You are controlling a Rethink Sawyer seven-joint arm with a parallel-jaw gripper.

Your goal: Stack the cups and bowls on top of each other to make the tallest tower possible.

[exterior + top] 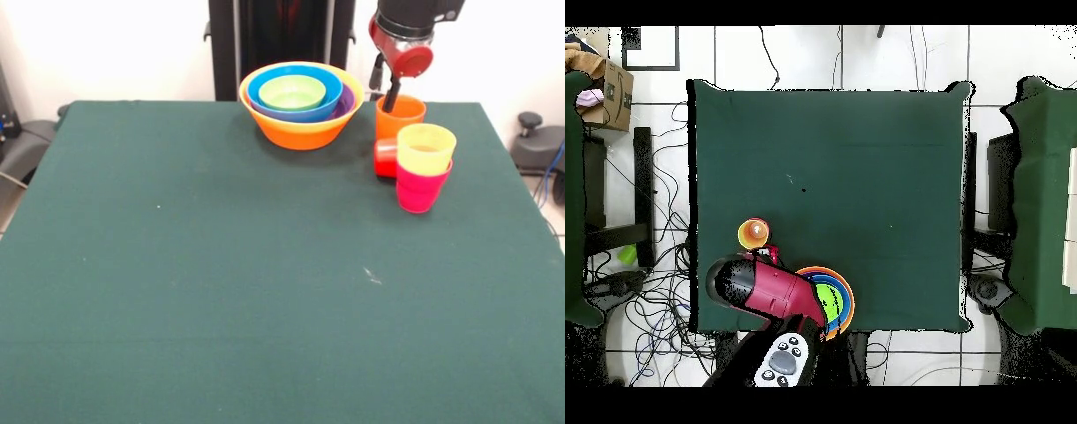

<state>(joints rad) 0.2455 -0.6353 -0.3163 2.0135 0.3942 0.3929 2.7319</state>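
The bowls sit nested at the table's far side: a light green bowl (292, 91) inside a blue bowl (328, 93), inside a purple one (348, 103), inside the large yellow-orange bowl (302, 131). The stack also shows in the overhead view (833, 297). An upright orange cup (400, 117) stands to their right. A red cup (384, 157) lies on its side in front of it. A yellow cup (425, 147) sits nested in the magenta-pink cup (418, 190), and shows from above (752, 234). My gripper (391, 95) hangs at the orange cup's far rim; its grip is hidden.
The green table (221, 283) stretches toward the camera. The black pedestal (265, 44) stands behind the bowls. In the overhead view the red arm (765, 288) covers the orange and red cups. A cardboard box (610, 95) and cables lie off the table.
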